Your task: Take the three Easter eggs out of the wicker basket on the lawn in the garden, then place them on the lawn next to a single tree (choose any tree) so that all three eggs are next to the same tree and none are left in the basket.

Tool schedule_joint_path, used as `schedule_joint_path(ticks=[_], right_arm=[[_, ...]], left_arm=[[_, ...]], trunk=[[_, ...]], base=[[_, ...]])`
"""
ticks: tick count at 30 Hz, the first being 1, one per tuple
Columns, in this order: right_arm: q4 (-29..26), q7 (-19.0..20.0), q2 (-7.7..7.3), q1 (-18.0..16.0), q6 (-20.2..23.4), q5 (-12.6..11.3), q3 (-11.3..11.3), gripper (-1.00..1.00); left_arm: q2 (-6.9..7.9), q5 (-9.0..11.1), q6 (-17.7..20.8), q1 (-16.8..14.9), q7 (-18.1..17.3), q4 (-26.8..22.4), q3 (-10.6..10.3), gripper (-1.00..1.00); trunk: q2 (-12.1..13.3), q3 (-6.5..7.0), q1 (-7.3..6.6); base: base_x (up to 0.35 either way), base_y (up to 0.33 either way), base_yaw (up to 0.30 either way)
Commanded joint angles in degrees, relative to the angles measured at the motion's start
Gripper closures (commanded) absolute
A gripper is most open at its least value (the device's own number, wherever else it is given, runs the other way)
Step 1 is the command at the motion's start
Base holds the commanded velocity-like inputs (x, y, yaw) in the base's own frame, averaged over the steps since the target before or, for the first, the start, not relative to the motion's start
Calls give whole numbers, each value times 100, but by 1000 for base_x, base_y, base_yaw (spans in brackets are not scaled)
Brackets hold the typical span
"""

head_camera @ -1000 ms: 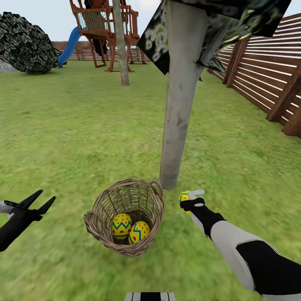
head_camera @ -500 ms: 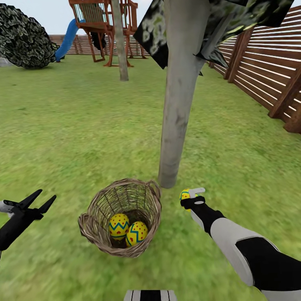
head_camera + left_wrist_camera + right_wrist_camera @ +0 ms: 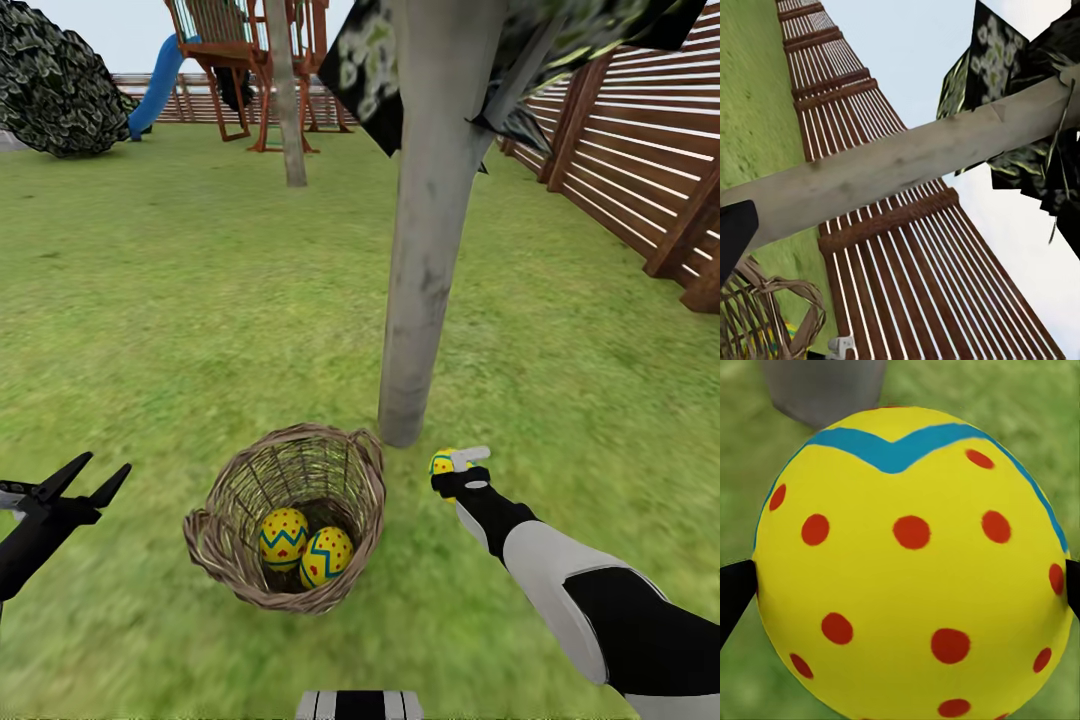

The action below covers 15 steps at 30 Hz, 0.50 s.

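You've got the first Easter egg [image 3: 911, 562] pinched between the fingers of your right gripper [image 3: 452, 468], low over the lawn [image 3: 200, 300], and the pale trunk of the tree [image 3: 425, 250] rises just ahead of that gripper. This looks like the set-down step: the next move, I'd say, is to lower the egg onto the grass beside the trunk base and let the fingers part gently so it doesn't roll.

Two more eggs [image 3: 303, 545] sit at the bottom of the wicker basket [image 3: 290, 515], which stands upright just to the left of your right gripper. Your left gripper [image 3: 85, 485] hangs spread and empty, well out on the basket's left side.

Mind the trunk itself, it's close in front of the gripper, and the basket rim crowds the left. The fence [image 3: 640, 170] stands well off to the right, and the play set with its slide [image 3: 160, 85] is far beyond.
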Motion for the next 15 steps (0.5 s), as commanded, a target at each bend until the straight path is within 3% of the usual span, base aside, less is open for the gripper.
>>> schedule_joint_path(ticks=[1,15], right_arm=[[-12,-29,0,-1,40,16,37,100],[-65,-37,32,5,-260,31,54,100]], left_arm=[[1,-4,63,-3,-21,-8,4,-100],[3,-5,74,-3,-20,-21,-1,-100]], trunk=[[-3,-27,1],[-22,-337,37]], base=[[0,0,0],[0,0,0]])
